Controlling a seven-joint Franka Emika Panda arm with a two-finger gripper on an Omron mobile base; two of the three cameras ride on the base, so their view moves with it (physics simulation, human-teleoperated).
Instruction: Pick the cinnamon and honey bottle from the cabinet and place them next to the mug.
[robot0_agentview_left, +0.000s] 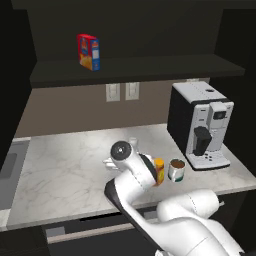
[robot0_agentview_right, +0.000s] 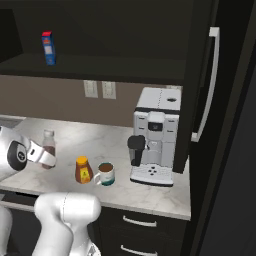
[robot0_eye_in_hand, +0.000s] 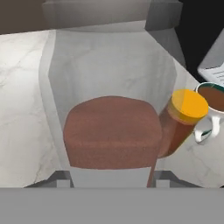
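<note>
My gripper (robot0_agentview_right: 44, 156) is shut on the cinnamon (robot0_agentview_right: 48, 146), a slim bottle with red-brown contents and a pale cap, held upright low over the marble counter. In the hand view the cinnamon (robot0_eye_in_hand: 111, 131) looms close between the finger tips. Just right of it stands the honey bottle (robot0_agentview_right: 83, 170), amber with a yellow cap (robot0_eye_in_hand: 189, 105). Beside that sits the white mug (robot0_agentview_right: 106, 173) with dark contents. In the left base view the honey bottle (robot0_agentview_left: 159, 171) and mug (robot0_agentview_left: 176, 170) stand just behind my forearm. The dark cabinet shelf (robot0_agentview_left: 135, 67) runs above.
A red-blue box (robot0_agentview_left: 88, 51) stands on the cabinet shelf. A white coffee machine (robot0_agentview_left: 200, 125) sits on the counter right of the mug. A tall dark door with a long handle (robot0_agentview_right: 205, 85) is at the far right. The counter's front edge (robot0_agentview_left: 75, 212) runs below the bottles.
</note>
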